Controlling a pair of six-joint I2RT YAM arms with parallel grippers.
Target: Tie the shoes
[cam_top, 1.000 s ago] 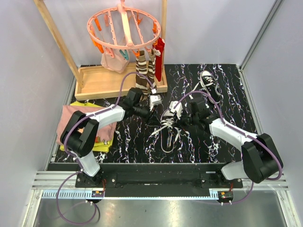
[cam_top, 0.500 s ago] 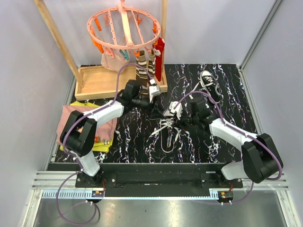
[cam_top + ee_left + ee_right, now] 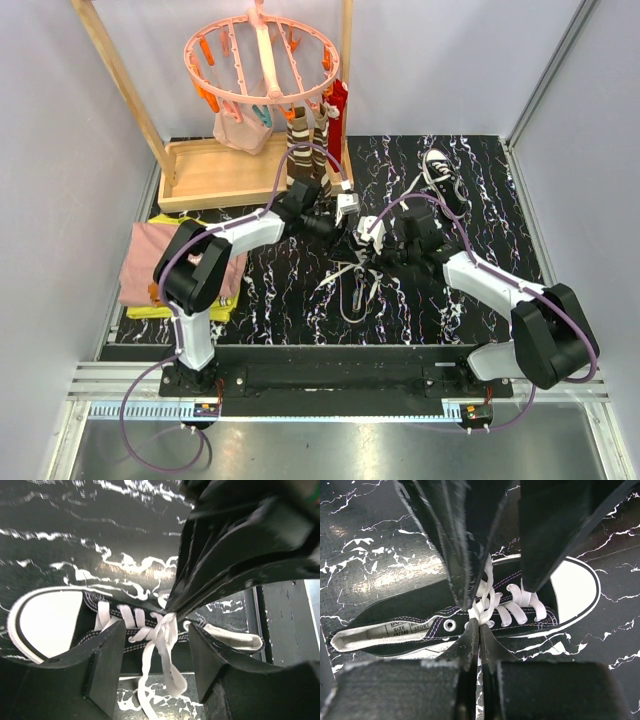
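Note:
One black shoe (image 3: 355, 275) with a white toe cap lies mid-mat, its white laces trailing toward me. The other shoe (image 3: 438, 170) lies at the far right. My right gripper (image 3: 479, 627) is shut on the lace (image 3: 487, 597) right at the crossing over the shoe (image 3: 420, 615). My left gripper (image 3: 156, 645) hangs open over the same shoe (image 3: 47, 625), with a loose lace loop (image 3: 167, 647) dangling between its fingers (image 3: 105, 665), touching neither. In the top view the left gripper (image 3: 350, 225) and right gripper (image 3: 368, 245) meet above the shoe's throat.
A wooden rack with a tray base (image 3: 215, 170) stands at the back left, carrying a pink round peg hanger (image 3: 262, 55) with brown striped socks (image 3: 305, 150) hanging just behind the left arm. Folded pink and yellow clothes (image 3: 150, 260) lie at the mat's left edge.
The left gripper has opened and swung from beside the socks rightward to over the shoe. The right gripper has stayed shut on the lace in place.

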